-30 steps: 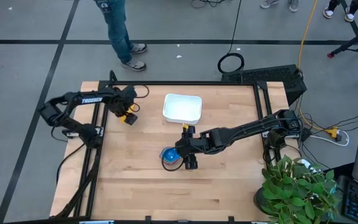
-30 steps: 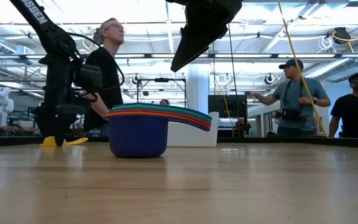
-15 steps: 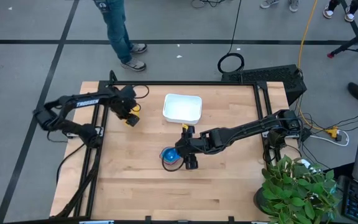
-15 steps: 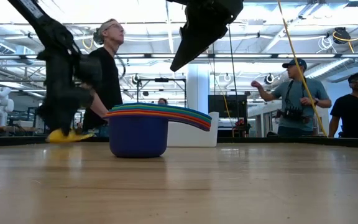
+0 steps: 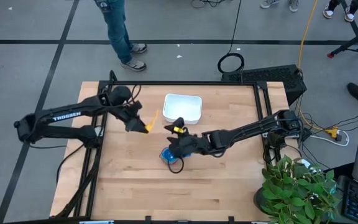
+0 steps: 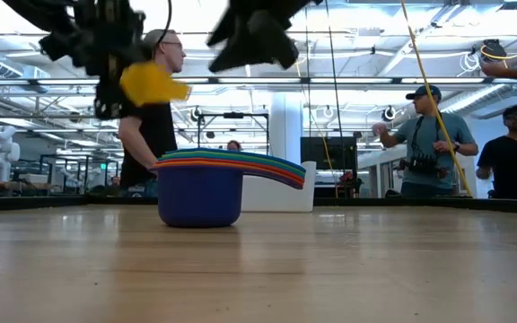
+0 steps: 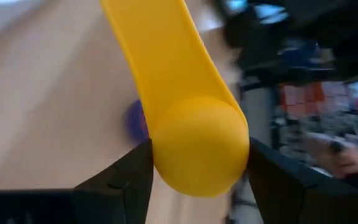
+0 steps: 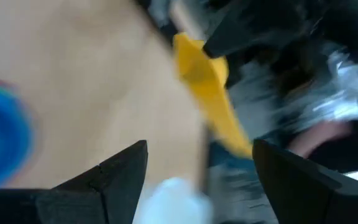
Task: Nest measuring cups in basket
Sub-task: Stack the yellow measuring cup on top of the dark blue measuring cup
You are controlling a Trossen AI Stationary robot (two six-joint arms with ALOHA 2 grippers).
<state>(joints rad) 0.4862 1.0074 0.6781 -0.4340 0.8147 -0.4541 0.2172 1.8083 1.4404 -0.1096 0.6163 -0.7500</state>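
The yellow cup (image 5: 149,122), clamped in the left gripper (image 5: 143,126), was lifted off the counter (image 5: 229,186) and carried toward the nested stack (image 5: 169,156) outside the basket (image 5: 183,107), where the right gripper (image 5: 178,144) hovered with fingers apart.

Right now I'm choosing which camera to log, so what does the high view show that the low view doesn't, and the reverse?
Only the high view shows the white shallow rectangular plastic basket's empty inside and the pale wooden table's outline. Only the low view shows the stack's side, a navy cup at the bottom with coloured rims and handles layered on top, and the yellow plastic measuring cup held well above the tabletop. Both show the left gripper shut on the yellow cup.
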